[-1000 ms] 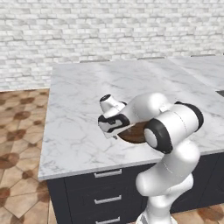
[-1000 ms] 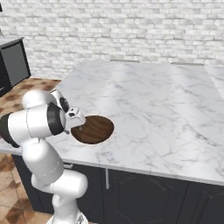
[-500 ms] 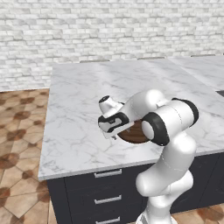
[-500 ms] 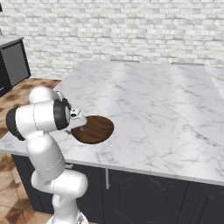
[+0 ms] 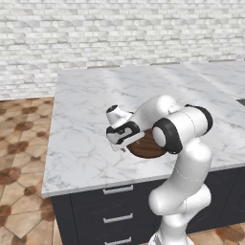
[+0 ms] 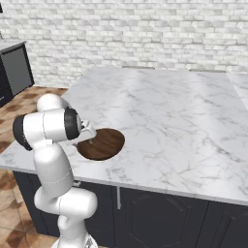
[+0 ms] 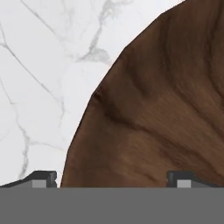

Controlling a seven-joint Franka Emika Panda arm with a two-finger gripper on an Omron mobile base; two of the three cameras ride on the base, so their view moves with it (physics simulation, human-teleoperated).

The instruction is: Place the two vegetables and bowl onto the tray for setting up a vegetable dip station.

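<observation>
One bowl [image 6: 102,144] sits near the front edge of the white marble counter [image 6: 164,111]. My gripper [image 7: 112,178] hangs low over its rim, fingers spread wide, one over wood, one over marble, holding nothing. Dark drawers [image 5: 115,210] below, brick wall [image 5: 119,28] behind, tiled floor [image 5: 21,158] alongside.

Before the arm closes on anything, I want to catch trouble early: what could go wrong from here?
The open gripper straddles the rim of the round dark brown wooden bowl; one fingertip stands over the white marble counter and may strike it. A pinch on the shallow rim could slip or tip the bowl. The bowl also sits near the counter's front edge.
</observation>
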